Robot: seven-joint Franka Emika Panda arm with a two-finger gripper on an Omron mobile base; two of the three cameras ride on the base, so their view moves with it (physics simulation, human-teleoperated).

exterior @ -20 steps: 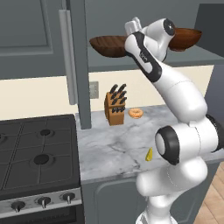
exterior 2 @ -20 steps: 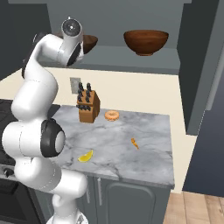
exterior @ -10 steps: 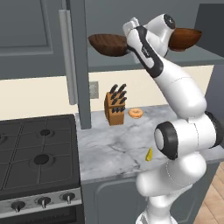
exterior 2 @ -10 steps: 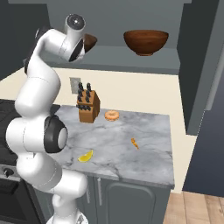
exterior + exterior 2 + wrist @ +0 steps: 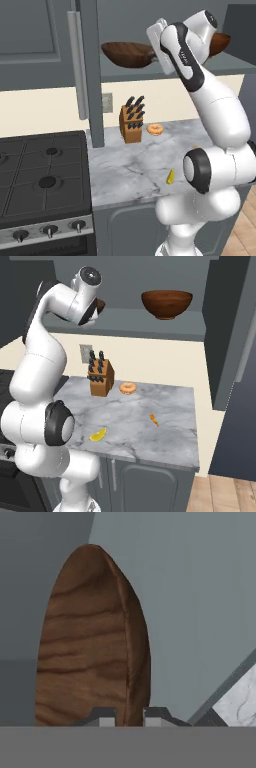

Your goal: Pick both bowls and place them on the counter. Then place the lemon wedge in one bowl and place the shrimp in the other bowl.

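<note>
Fingers (image 5: 129, 714): closed down narrow on the near rim of the wide bowl (image 5: 129, 54), one tip each side of the rim.
Wide bowl: up on the shelf (image 5: 150, 320), left end.
Small bowl (image 5: 167, 303): same shelf, right end, untouched.
Lemon (image 5: 97, 434): worktop (image 5: 130, 416), near front edge.
Shrimp (image 5: 128, 388): mid-worktop, well right of knife block (image 5: 100, 380).
Risk 1: thin rim pinch; bowl may pivot or slip when lifted.
Risk 2: bowl swinging down could clip block or shelf edge.
</note>
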